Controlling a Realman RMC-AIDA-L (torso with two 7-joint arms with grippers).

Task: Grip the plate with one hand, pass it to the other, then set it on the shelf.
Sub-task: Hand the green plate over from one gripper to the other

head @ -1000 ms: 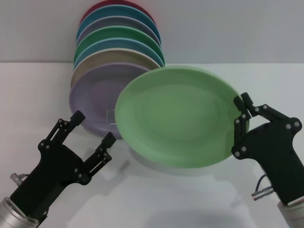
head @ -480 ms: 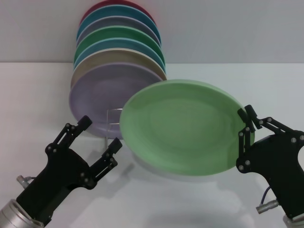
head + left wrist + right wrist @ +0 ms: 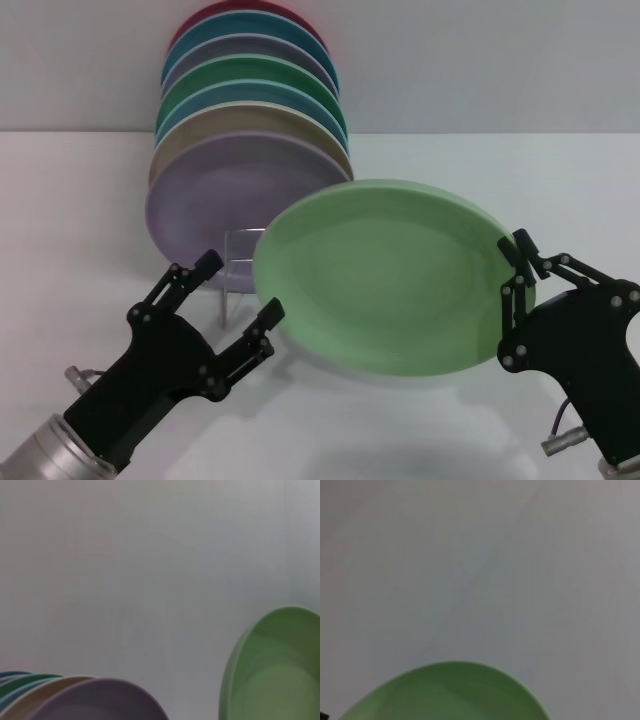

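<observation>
We see the right gripper (image 3: 517, 262) clamped on the right rim of the plate (image 3: 385, 275), holding it tilted above the white table (image 3: 80, 200), near and right of the shelf (image 3: 235, 262). The plate is round, shallow and a matte pale green. The left gripper (image 3: 238, 290) hangs spread wide at the plate's left edge, with 2 fingers (image 3: 265, 322) apart.

A bare test setup such as a lab: a plain white surface (image 3: 560, 170) against a blank grey wall (image 3: 480, 60), with only a row of coloured plates (image 3: 250, 120) standing in a wire rack (image 3: 238, 262).
</observation>
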